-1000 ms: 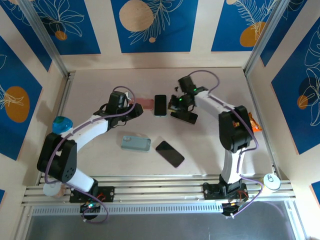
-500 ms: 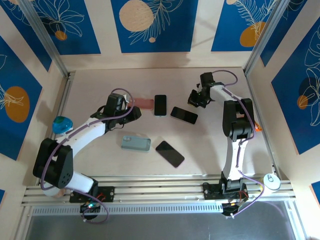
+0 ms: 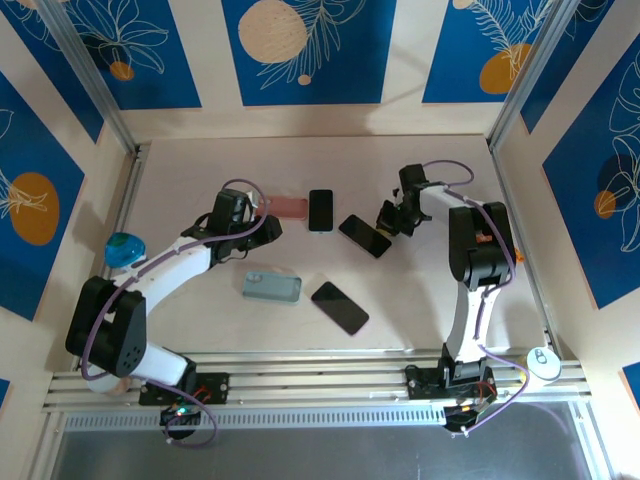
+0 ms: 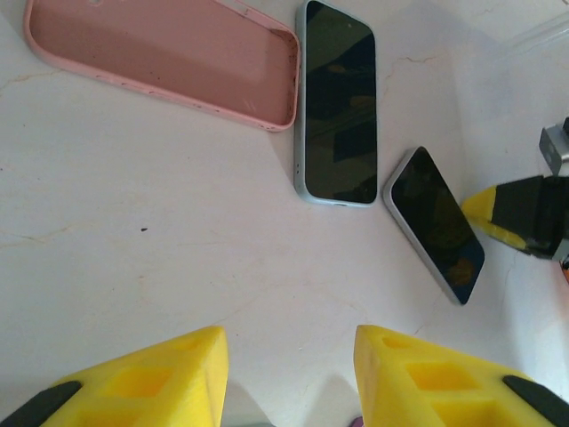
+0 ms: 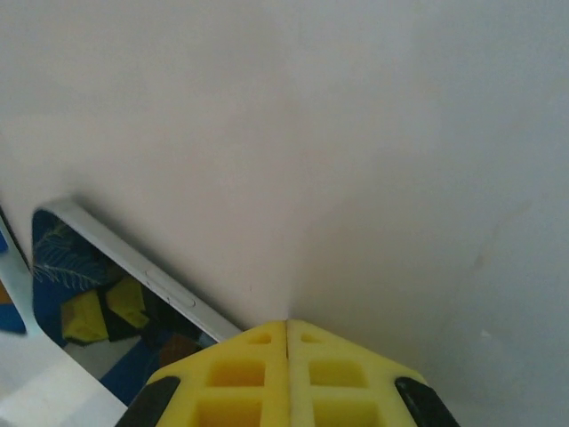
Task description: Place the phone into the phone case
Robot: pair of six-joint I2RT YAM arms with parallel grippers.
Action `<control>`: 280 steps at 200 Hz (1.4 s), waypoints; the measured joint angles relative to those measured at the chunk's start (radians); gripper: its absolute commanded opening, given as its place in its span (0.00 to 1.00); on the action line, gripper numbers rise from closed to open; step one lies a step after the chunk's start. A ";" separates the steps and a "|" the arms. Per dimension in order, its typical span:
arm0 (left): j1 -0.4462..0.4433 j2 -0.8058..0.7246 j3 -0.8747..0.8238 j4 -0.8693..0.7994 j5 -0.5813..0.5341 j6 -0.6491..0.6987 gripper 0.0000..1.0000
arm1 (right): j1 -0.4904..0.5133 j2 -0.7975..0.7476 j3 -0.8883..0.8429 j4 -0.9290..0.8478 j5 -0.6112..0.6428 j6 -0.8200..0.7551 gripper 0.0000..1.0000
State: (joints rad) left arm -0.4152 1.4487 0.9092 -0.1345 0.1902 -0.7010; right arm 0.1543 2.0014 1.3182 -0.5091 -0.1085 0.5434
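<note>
The pale, faintly veined worktop is walled on three sides. It has bare room along its far side and its left part, and a narrower strip to the right of the right arm.

The left arm reaches in from the near left. The left end effector hangs over bare worktop on the near side of the pink case, its fingers partly apart with nothing between them.

The right end effector has its fingers pressed together on nothing. Its tip is just beside the right end of the angled phone, but contact cannot be told.

The pink case lies hollow side up with its long axis left to right. Its right end is against or just beside the left long edge of the middle phone. That phone lies screen up, with its long axis running away from the arms.

The angled phone is also screen up and runs from far left to near right. Its far-left corner is close to the middle phone's near end.

Nearer the arms, a blue-grey case lies roughly left to right. Just to its right is a dark near phone, set diagonally. Both are well apart from the far group.

Any lettering on the phones or cases is too small to read.
</note>
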 measured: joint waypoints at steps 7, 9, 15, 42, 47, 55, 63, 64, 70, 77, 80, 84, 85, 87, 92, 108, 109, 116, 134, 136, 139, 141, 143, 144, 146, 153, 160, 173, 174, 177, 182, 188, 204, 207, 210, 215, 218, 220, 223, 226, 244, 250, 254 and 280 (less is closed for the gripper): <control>0.000 0.000 -0.002 0.006 0.000 -0.001 0.43 | 0.007 -0.015 -0.019 -0.001 0.000 0.000 0.02; 0.000 0.000 -0.003 0.007 0.000 -0.001 0.43 | 0.010 -0.020 -0.025 -0.002 0.000 0.000 0.02; 0.000 0.000 -0.007 0.014 0.000 -0.004 0.43 | 0.017 -0.035 -0.041 -0.004 0.000 0.000 0.02; 0.000 0.000 -0.024 0.024 0.000 -0.008 0.43 | 0.055 -0.109 -0.099 -0.017 0.000 0.002 0.08; 0.000 0.000 -0.027 0.025 0.000 -0.008 0.43 | 0.062 -0.123 -0.105 -0.021 0.001 0.002 0.11; 0.000 0.000 -0.030 0.026 0.000 -0.008 0.43 | 0.072 -0.141 -0.109 -0.027 0.004 -0.002 0.19; 0.000 -0.001 -0.033 0.028 0.000 -0.008 0.44 | 0.083 -0.157 -0.109 -0.031 0.012 -0.006 0.36; 0.000 -0.001 -0.034 0.029 0.000 -0.007 0.44 | 0.084 -0.158 -0.109 -0.031 0.014 -0.004 0.38; 0.000 -0.002 -0.035 0.030 0.000 -0.008 0.45 | 0.093 -0.170 -0.109 -0.033 0.025 -0.015 0.51; 0.000 -0.004 -0.037 0.030 0.000 -0.007 0.45 | 0.105 -0.181 -0.109 -0.035 0.038 -0.024 0.61; 0.000 -0.005 -0.039 0.030 0.000 -0.007 0.46 | 0.111 -0.185 -0.109 -0.037 0.046 -0.032 0.64; 0.000 -0.007 -0.039 0.030 0.000 -0.008 0.46 | 0.118 -0.190 -0.108 -0.038 0.057 -0.043 0.68; 0.000 -0.008 -0.040 0.029 0.000 -0.007 0.46 | 0.120 -0.190 -0.108 -0.039 0.059 -0.044 0.69; 0.000 -0.009 -0.040 0.029 0.000 -0.007 0.46 | 0.124 -0.192 -0.108 -0.039 0.065 -0.049 0.71; 0.000 -0.012 -0.041 0.030 0.000 -0.007 0.47 | 0.132 -0.194 -0.106 -0.042 0.080 -0.062 0.74; 0.000 -0.019 -0.041 0.031 0.000 -0.008 0.48 | 0.166 -0.193 -0.089 -0.060 0.134 -0.124 0.78; 0.000 -0.020 -0.041 0.031 0.000 -0.008 0.48 | 0.167 -0.193 -0.088 -0.061 0.136 -0.127 0.79; 0.000 -0.023 -0.042 0.032 0.000 -0.008 0.48 | 0.182 -0.191 -0.076 -0.071 0.157 -0.151 0.80; 0.000 -0.032 -0.056 0.041 -0.001 -0.008 0.49 | 0.225 -0.171 -0.028 -0.085 0.213 -0.222 0.83; -0.001 -0.032 -0.057 0.041 -0.001 -0.008 0.49 | 0.230 -0.169 -0.022 -0.086 0.219 -0.230 0.83; -0.001 -0.034 -0.059 0.041 -0.001 -0.008 0.49 | 0.235 -0.163 -0.015 -0.086 0.227 -0.239 0.84; -0.001 -0.034 -0.060 0.041 -0.001 -0.008 0.49 | 0.239 -0.160 -0.009 -0.087 0.233 -0.248 0.84; -0.001 -0.034 -0.062 0.041 -0.001 -0.008 0.49 | 0.242 -0.156 -0.005 -0.086 0.238 -0.255 0.85; -0.001 -0.034 -0.063 0.041 -0.001 -0.008 0.49 | 0.243 -0.155 -0.003 -0.087 0.240 -0.257 0.85; -0.001 -0.034 -0.063 0.041 -0.001 -0.008 0.49 | 0.246 -0.151 0.002 -0.086 0.245 -0.262 0.85; -0.001 -0.034 -0.067 0.041 -0.001 -0.008 0.49 | 0.258 -0.137 0.015 -0.086 0.261 -0.285 0.87; -0.001 -0.034 -0.070 0.041 -0.001 -0.011 0.49 | 0.266 -0.126 0.024 -0.087 0.270 -0.302 0.92; -0.001 -0.034 -0.071 0.040 -0.003 -0.015 0.49 | 0.274 -0.103 0.035 -0.088 0.283 -0.332 0.96; -0.001 -0.034 -0.071 0.041 -0.004 -0.015 0.49 | 0.274 -0.101 0.037 -0.089 0.284 -0.337 0.96; -0.001 -0.034 -0.071 0.041 -0.005 -0.015 0.49 | 0.274 -0.096 0.040 -0.090 0.288 -0.347 0.96; -0.001 -0.034 -0.071 0.041 -0.006 -0.016 0.49 | 0.274 -0.085 0.045 -0.092 0.293 -0.356 0.97; -0.002 -0.034 -0.071 0.041 -0.008 -0.018 0.49 | 0.272 -0.074 0.050 -0.095 0.299 -0.366 0.97; -0.002 -0.034 -0.072 0.040 -0.012 -0.023 0.49 | 0.271 -0.049 0.057 -0.103 0.311 -0.399 0.98; -0.002 -0.034 -0.072 0.040 -0.013 -0.023 0.49 | 0.271 -0.047 0.057 -0.105 0.312 -0.404 0.98; -0.002 -0.035 -0.072 0.040 -0.013 -0.023 0.49 | 0.271 -0.045 0.057 -0.107 0.314 -0.409 0.98; -0.002 -0.035 -0.072 0.040 -0.015 -0.023 0.49 | 0.271 -0.041 0.057 -0.112 0.316 -0.416 0.98; -0.002 -0.036 -0.072 0.040 -0.016 -0.023 0.49 | 0.271 -0.039 0.057 -0.113 0.318 -0.422 0.98; -0.002 -0.036 -0.072 0.040 -0.016 -0.023 0.49 | 0.271 -0.039 0.057 -0.114 0.319 -0.425 0.98; -0.002 -0.037 -0.072 0.040 -0.016 -0.023 0.49 | 0.271 -0.037 0.057 -0.114 0.319 -0.428 0.98; -0.002 -0.038 -0.072 0.040 -0.016 -0.023 0.49 | 0.271 -0.035 0.057 -0.116 0.321 -0.434 0.98; -0.002 -0.045 -0.072 0.040 -0.016 -0.023 0.49 | 0.271 -0.033 0.057 -0.121 0.328 -0.454 0.97; -0.002 -0.047 -0.072 0.040 -0.016 -0.023 0.49 | 0.272 -0.033 0.057 -0.122 0.330 -0.458 0.96; -0.002 -0.047 -0.072 0.040 -0.016 -0.023 0.49 | 0.273 -0.033 0.057 -0.123 0.332 -0.462 0.96; -0.002 -0.047 -0.072 0.040 -0.016 -0.023 0.49 | 0.286 -0.021 0.057 -0.129 0.349 -0.477 0.92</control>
State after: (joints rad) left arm -0.4171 1.4017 0.8375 -0.0940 0.1738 -0.7238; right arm 0.4400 1.9800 1.3754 -0.6376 0.2405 0.0666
